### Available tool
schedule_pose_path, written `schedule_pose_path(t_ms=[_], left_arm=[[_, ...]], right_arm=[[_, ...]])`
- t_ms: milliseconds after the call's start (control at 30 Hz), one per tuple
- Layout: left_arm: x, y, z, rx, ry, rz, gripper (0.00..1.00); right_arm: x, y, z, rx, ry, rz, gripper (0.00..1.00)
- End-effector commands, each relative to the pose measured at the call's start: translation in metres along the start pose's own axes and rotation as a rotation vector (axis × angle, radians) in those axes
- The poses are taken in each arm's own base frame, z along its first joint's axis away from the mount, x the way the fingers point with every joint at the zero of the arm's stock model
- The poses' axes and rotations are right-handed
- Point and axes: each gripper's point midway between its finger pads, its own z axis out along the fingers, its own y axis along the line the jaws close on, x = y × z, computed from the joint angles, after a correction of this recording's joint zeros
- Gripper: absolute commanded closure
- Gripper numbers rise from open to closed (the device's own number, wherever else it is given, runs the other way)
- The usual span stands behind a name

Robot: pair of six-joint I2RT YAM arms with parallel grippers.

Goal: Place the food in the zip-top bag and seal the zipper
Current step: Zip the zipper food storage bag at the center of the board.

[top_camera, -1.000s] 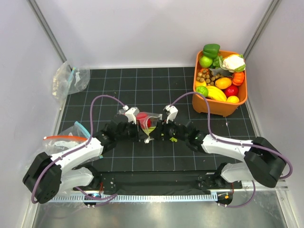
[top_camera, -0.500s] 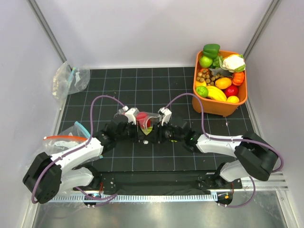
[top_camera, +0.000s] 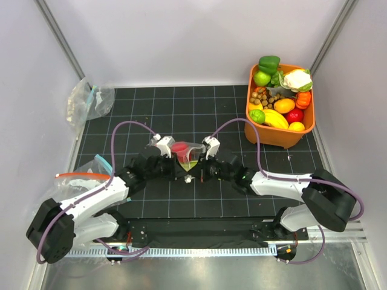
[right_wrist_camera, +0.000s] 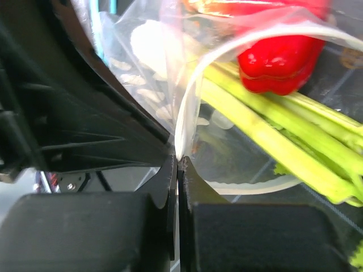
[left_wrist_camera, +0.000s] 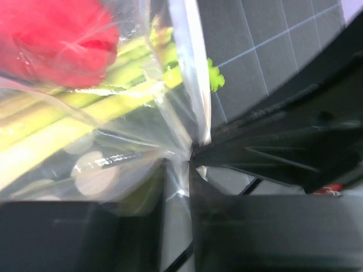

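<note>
**A:** Where's the zip-top bag (top_camera: 186,154)?

**B:** Mid-table over the black mat (top_camera: 181,109), strung between the two grippers. Inside are several celery stalks (right_wrist_camera: 266,136) and one red vegetable (right_wrist_camera: 281,62). A second reddish shape sits above it, but I can't be sure of it.

**A:** Grips?

**B:** The right gripper (right_wrist_camera: 177,164) is clamped tight on the zipper (right_wrist_camera: 187,107). The left gripper (left_wrist_camera: 178,170) is nearly closed, with bag film pinched between its fingers.

**A:** Step?

**B:** Sealing, I judge. The next move calls for pressing along the strip wherever it gapes.
</note>
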Motion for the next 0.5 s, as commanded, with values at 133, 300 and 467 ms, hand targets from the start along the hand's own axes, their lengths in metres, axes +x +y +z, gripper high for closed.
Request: schedule_pose_path(t_ms=[133,300,467], left_arm=[[-0.032,-0.019,-0.027,0.061,-0.174,0.09,0.46],[-0.038,-0.024,-0.043,0.085,-0.244,0.168,0.31],[-0.037,-0.032,-0.042,0.11,-0.263,0.293,0.3]], right_arm=[[-0.036,-0.002,-0.01,0.061,-0.091,0.024,0.99],[-0.032,0.005,-0.012,-0.011,-0.033,0.082,0.99],[-0.037,-0.002,-0.014,-0.069,0.014,0.188,0.99]])
